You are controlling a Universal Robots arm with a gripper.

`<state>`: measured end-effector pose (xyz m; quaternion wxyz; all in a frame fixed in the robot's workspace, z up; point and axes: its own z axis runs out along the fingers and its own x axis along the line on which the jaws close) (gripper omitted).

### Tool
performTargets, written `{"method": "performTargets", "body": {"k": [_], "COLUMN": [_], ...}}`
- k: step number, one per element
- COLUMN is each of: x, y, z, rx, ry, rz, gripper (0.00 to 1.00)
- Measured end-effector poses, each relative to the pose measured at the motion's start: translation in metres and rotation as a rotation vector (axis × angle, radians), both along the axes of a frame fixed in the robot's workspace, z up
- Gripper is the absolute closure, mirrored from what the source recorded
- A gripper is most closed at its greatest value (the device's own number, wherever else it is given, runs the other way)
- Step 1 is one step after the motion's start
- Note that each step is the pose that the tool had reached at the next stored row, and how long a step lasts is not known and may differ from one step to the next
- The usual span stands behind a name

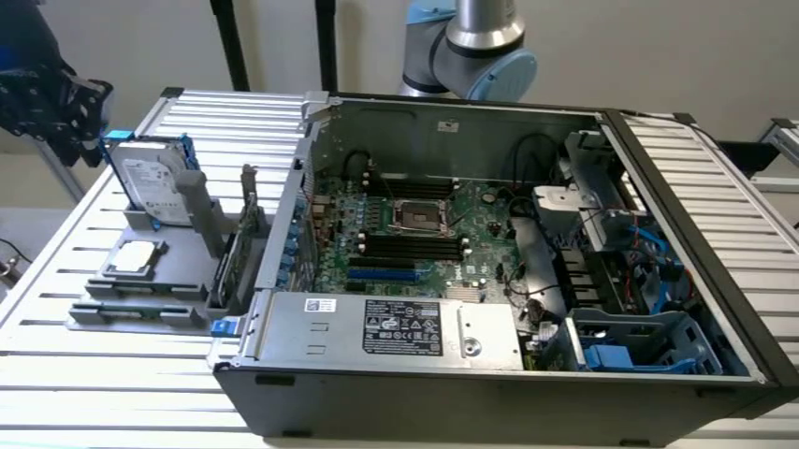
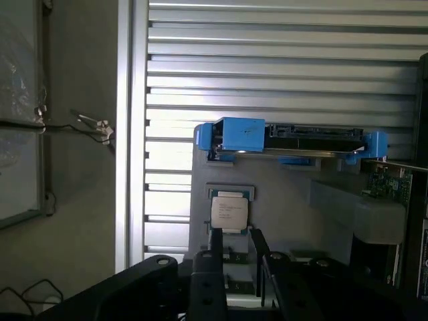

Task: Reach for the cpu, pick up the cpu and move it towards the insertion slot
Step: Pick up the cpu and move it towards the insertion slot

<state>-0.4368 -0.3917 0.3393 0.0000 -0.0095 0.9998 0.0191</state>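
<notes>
Silver arm (image 1: 485, 21) (pale-blue caps), black hand (image 2: 235, 235)

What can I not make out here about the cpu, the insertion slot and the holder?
1. Print on the cpu: too small to read, wrist view.
2. Contacts inside the insertion slot: too small, exterior view.
3. Part of the grey holder beside the cpu: hidden by the gripper, wrist view.
</notes>
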Motion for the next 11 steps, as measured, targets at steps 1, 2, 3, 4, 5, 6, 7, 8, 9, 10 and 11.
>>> {"method": "performTargets", "body": {"k": [1,2,3,4,5,6,7,8,9,10,11], "x": [0.0000,0.0000,0.0000,0.0000,0.0000,0.0000,0.0000,0.0000,0.0000,0.0000,0.0000], "y": [0.0000,0.0000,0.0000,0.0000,0.0000,0.0000,0.0000,0.0000,0.0000,0.0000,-0.0002], "z": [0.0000,0.0000,0.0000,0.0000,0.0000,0.0000,-0.0002,-0.0005,-0.0010,-0.0021,-0.0037], "rx": [0.0000,0.0000,0.0000,0.0000,0.0000,-0.0001,-0.0001,-0.0001,0.0001,0.0001,0.0000], "ry": [0.0000,0.0000,0.0000,0.0000,0.0001,0.0002,0.0002,0.0001,-0.0002,-0.0003,0.0000], "rz": [0.000,0.000,0.000,0.000,0.000,0.000,0.000,0.000,0.000,0.000,0.000], "gripper": [0.70,0.58,0.58,0.53,0.53,0.47,0.41,0.41,0.35,0.35,0.35]}}
